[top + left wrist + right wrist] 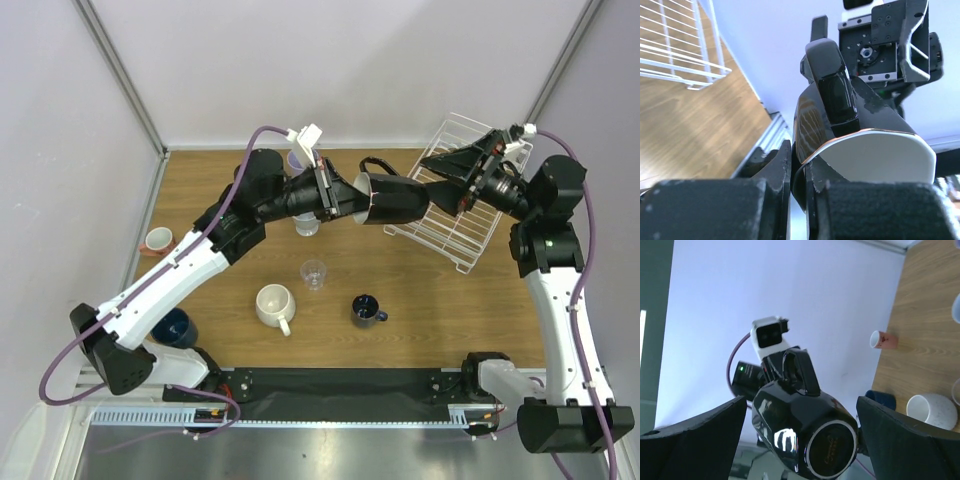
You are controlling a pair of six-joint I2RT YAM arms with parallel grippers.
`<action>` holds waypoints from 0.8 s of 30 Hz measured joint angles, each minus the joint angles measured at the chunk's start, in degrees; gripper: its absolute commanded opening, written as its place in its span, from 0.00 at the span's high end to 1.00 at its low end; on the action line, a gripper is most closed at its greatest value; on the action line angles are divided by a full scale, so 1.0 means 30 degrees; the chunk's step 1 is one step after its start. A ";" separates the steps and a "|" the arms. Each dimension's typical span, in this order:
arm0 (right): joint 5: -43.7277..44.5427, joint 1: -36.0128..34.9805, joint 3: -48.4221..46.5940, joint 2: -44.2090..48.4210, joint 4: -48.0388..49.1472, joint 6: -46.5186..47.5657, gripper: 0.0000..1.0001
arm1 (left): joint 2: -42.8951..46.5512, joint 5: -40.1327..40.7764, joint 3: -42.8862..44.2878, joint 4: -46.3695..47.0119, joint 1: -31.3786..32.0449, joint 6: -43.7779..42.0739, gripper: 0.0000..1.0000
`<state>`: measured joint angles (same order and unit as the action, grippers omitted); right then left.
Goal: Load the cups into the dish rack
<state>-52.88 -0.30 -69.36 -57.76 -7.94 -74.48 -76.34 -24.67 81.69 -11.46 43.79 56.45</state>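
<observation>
My left gripper [345, 196] is shut on the rim of a black mug [395, 197] and holds it on its side in the air, base toward the right arm. In the left wrist view the fingers [775, 175] pinch the mug's wall [840, 120]. My right gripper [432, 178] is open, its fingers not yet around the mug; the mug's base is just ahead of the wide-open fingertips [910, 440]. The white wire dish rack [470, 225] sits under the right gripper. It holds no cups that I can see.
On the table stand a terracotta cup [158, 240], a dark blue cup [177, 327], a cream mug [275, 304], a clear glass [314, 273] and a dark mug [367, 310]. A lavender tumbler [297, 158] and a pale mug [307, 226] are partly hidden by the left arm.
</observation>
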 measured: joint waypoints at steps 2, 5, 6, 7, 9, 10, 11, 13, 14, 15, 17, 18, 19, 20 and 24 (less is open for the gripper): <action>-0.0685 -0.0299 -0.0102 -0.0342 0.0976 -0.0197 0.00 | -0.0087 -0.0532 0.0000 0.0459 -0.0182 0.0612 1.00; -0.1982 -0.0743 -0.0102 -0.0517 0.1974 -0.0160 0.00 | -0.0080 -0.1377 0.0000 0.1537 -0.0379 0.1494 1.00; -0.2346 -0.0867 -0.0102 -0.0510 0.2229 -0.0138 0.00 | -0.0073 -0.1617 0.0000 0.1880 -0.0393 0.1770 1.00; -0.2594 -0.0947 -0.0102 -0.0481 0.2484 -0.0182 0.00 | -0.0073 -0.1872 -0.0022 0.2222 -0.0408 0.1996 1.00; -0.2914 -0.1137 -0.0138 -0.0379 0.3126 -0.0153 0.00 | 0.0058 -0.2324 -0.0306 0.2688 -0.0430 0.2419 1.00; -0.3075 -0.1246 -0.0138 -0.0328 0.3381 -0.0160 0.00 | 0.0131 -0.2448 -0.0517 0.3038 -0.0430 0.2732 1.00; -0.3155 -0.1413 -0.0138 -0.0284 0.3621 -0.0182 0.00 | 0.0182 -0.2565 -0.0707 0.3373 -0.0423 0.3024 1.00; -0.3177 -0.2135 -0.0146 -0.0255 0.4342 -0.0299 0.00 | 0.0284 -0.2754 -0.1013 0.3759 -0.0408 0.3439 1.00; -0.3162 -0.2514 -0.0175 -0.0262 0.4597 -0.0284 0.00 | 0.0328 -0.2761 -0.1137 0.3883 -0.0408 0.3614 1.00; -0.3096 -0.2827 -0.0175 -0.0277 0.4743 -0.0321 0.00 | 0.0401 -0.2871 -0.1326 0.4160 -0.0408 0.3832 1.00; -0.2827 -0.3512 -0.0175 -0.0350 0.5042 -0.0321 0.01 | 0.0561 -0.2878 -0.1523 0.4568 -0.0408 0.4262 1.00; -0.2790 -0.3934 -0.0175 -0.0393 0.5151 -0.0321 0.04 | 0.0583 -0.2863 -0.1559 0.4750 -0.0408 0.4444 1.00; -0.2732 -0.4218 -0.0175 -0.0408 0.5202 -0.0313 0.05 | 0.0583 -0.2885 -0.1559 0.4881 -0.0408 0.4626 1.00; -0.2616 -0.4532 -0.0175 -0.0437 0.5282 -0.0299 0.07 | 0.0583 -0.2922 -0.1566 0.5005 -0.0408 0.4772 1.00; -0.2492 -0.4947 -0.0175 -0.0510 0.5501 -0.0299 0.10 | 0.0670 -0.2900 -0.1778 0.5523 -0.0408 0.5260 1.00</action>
<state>-60.36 -15.14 -69.89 -59.29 8.56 -75.37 -74.32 -33.36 76.36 5.10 42.57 72.23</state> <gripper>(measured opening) 0.893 0.104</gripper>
